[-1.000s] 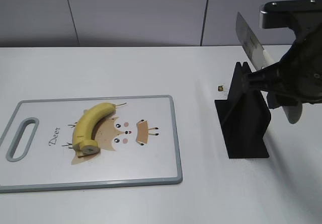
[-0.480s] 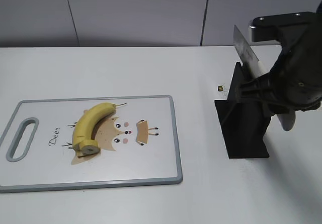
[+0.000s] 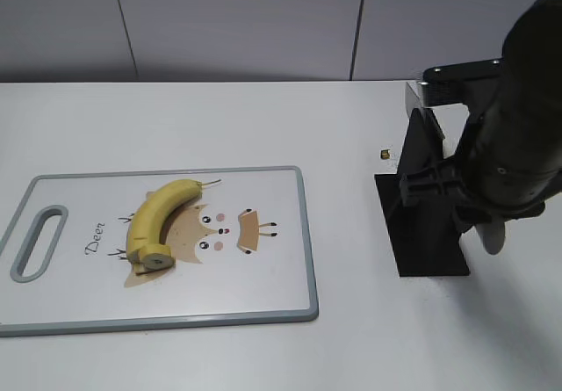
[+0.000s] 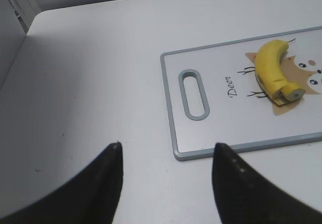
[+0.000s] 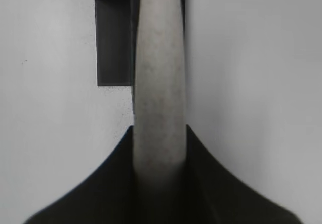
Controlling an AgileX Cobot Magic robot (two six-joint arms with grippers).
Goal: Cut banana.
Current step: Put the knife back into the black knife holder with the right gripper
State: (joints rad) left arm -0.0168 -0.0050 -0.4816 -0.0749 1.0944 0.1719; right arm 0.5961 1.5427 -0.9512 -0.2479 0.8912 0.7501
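Exterior view has the banana [image 3: 161, 220] lying on the left half of the board [image 3: 290, 294], right over the little deer cartoon. Its thin stem points toward the back and its flat cut end faces the front edge. Nothing is touching it.

Way off to the right, well apart from the board, the right arm [image 3: 518, 136] is over the black knife stand [image 3: 425, 224]. The knife [image 3: 487, 233] is pale-handled, and a bit of blade shows just behind the top of the stand. The handle end pokes out below the arm.

Right wrist view shows the right gripper [image 5: 160, 148] pinching that handle between its two dark fingers [image 5: 113, 176], with the stand right beyond it on the table [image 5: 251, 58].

Left wrist view shows the left gripper [image 4: 166, 153] hovering above bare table, fingers spread with nothing between them. The board's handle slot [image 4: 194, 94] sits just ahead, and the banana is further off to the right.
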